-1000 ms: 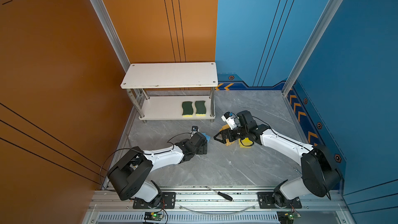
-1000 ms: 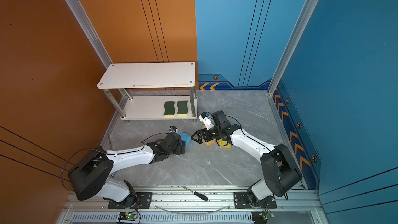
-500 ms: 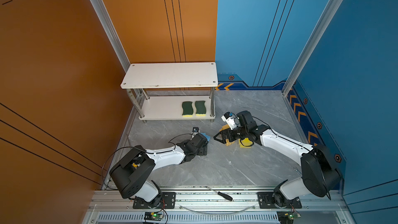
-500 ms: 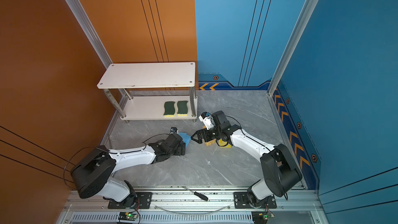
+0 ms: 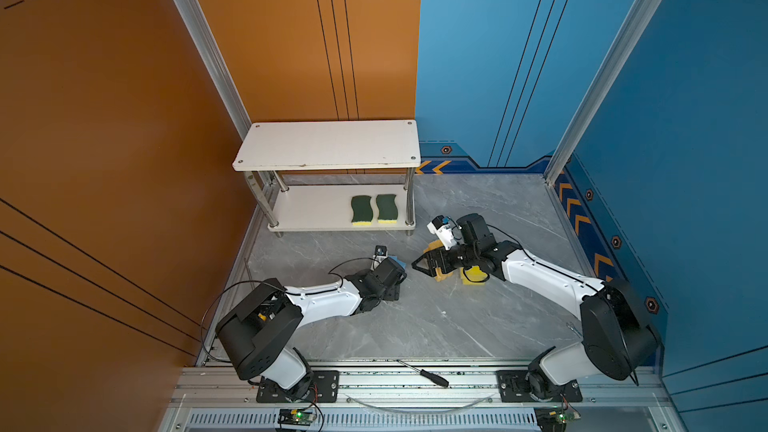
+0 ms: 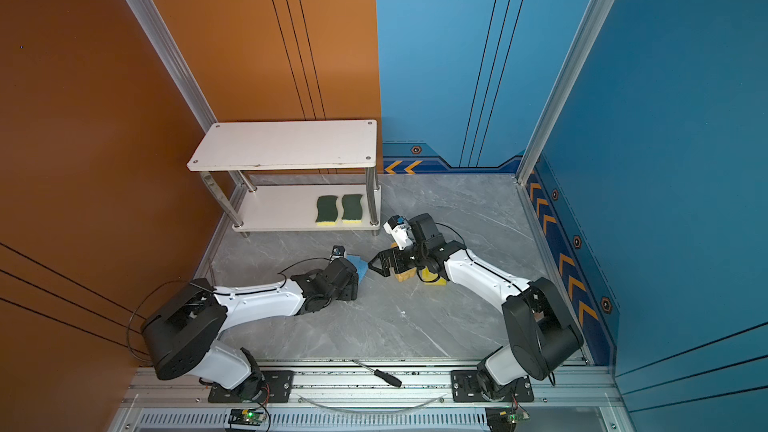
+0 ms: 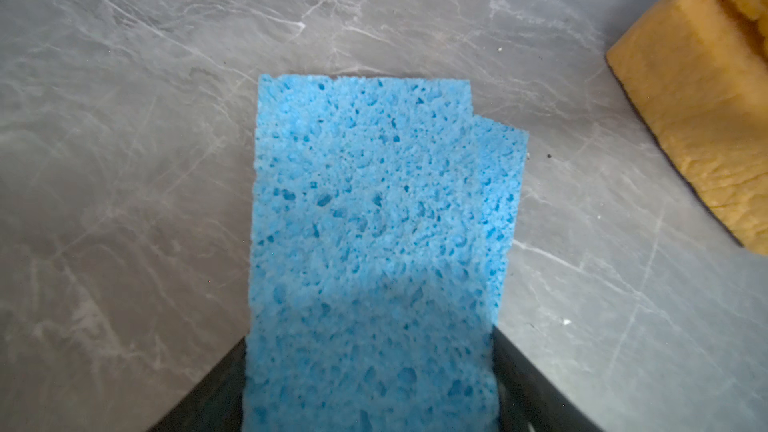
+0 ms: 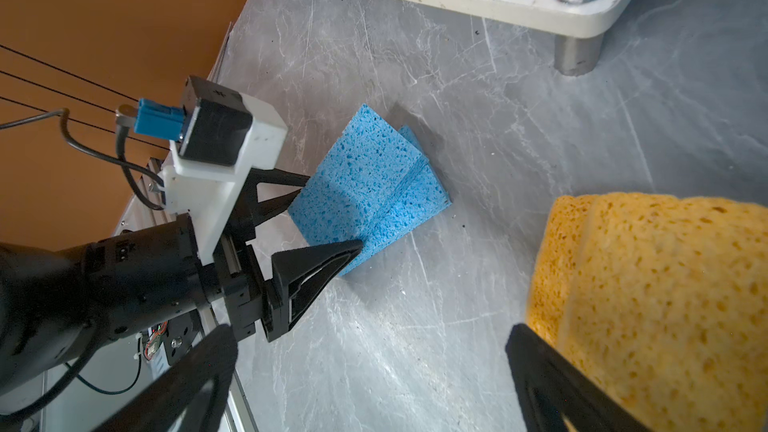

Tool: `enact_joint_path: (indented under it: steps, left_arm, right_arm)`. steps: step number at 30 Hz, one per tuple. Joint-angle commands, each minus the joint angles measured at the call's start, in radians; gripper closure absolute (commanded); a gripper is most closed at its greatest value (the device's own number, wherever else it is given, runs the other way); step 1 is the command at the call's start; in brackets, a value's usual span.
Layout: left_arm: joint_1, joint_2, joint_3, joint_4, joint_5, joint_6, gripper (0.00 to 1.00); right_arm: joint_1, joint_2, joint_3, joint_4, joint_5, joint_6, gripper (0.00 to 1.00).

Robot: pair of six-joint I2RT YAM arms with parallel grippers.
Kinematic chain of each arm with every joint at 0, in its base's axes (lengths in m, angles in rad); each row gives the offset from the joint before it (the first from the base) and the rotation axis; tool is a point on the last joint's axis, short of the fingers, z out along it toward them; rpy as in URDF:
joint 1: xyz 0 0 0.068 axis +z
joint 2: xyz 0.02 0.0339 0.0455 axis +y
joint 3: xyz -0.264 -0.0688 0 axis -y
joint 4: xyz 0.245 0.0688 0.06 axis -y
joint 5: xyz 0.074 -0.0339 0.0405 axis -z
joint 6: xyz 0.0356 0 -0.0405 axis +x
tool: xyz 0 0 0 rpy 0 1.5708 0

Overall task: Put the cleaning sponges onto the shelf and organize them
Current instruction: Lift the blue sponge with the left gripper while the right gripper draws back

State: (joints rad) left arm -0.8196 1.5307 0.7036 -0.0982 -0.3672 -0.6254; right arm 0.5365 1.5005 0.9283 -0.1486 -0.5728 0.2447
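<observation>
No legible text, maybe too small

Left pincer (image 8: 334,211) flanks two overlapping blue sponges (image 8: 365,176).

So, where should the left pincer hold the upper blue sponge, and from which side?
Probably across its narrow width, on the long edges, at the end nearest the left pincer. The upper blue sponge is thin and lies on a second blue sponge, so a low approach along its length suits; the pincer straddles it.
</observation>
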Motion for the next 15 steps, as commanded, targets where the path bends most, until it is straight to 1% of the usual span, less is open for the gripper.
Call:
enact_joint_path:
  steps: [1,12,15]
  left_arm:
    - [-0.012,0.018,0.033,-0.041,-0.032,0.008,0.24]
    - [-0.016,-0.011,0.065,-0.081,-0.037,0.034,0.3]
    - [-0.015,-0.029,0.073,-0.129,-0.049,0.044,0.31]
  right_arm:
    - [-0.005,-0.022,-0.013,0.012,-0.006,0.016,0.0]
    - [-0.014,-0.02,-0.01,0.011,-0.014,0.015,0.0]
    - [-0.014,-0.017,-0.01,0.013,-0.018,0.015,0.0]
